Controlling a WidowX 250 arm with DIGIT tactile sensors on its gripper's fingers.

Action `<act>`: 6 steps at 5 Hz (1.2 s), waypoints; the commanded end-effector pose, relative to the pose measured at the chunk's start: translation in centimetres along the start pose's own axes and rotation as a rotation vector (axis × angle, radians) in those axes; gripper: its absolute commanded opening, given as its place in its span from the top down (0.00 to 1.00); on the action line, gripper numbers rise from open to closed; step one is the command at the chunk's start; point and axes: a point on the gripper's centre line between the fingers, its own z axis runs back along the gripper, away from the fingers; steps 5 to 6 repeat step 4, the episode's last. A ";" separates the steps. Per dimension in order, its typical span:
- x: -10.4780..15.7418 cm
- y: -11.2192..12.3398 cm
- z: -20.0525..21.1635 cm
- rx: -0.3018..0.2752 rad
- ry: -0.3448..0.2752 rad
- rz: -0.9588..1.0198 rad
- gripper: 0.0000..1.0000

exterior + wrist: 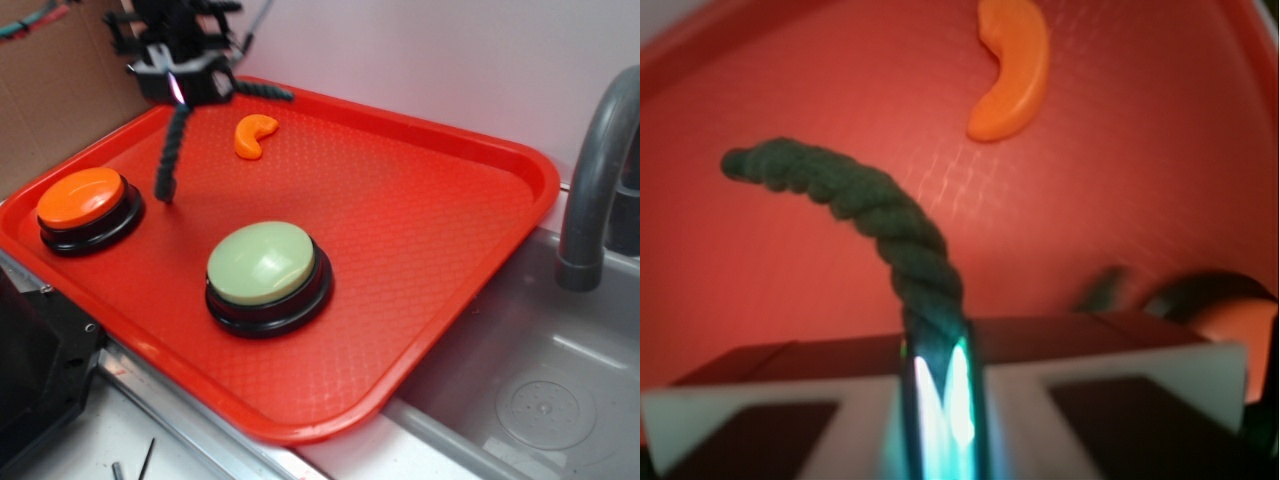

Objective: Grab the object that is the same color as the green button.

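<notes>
Exterior view: gripper (178,88) is closed on the rope (172,150), which hangs above the red tray (450,230), its end free. Near lies an orange crescent (254,134). Green button (266,264) stands nearer the front. No writing is readable.

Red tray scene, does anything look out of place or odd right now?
Only the dark green rope: it isn't lying on the red tray but dangles from the shut claw, one end hanging down, the other sticking out sideways. Nothing looks spilled or damaged.
</notes>
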 end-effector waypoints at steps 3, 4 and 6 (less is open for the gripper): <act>-6.3 0.1 5.9 -0.043 -0.057 -0.084 1.00; -6.8 0.1 5.8 -0.066 -0.048 -0.102 1.00; -6.8 0.1 5.8 -0.066 -0.048 -0.102 1.00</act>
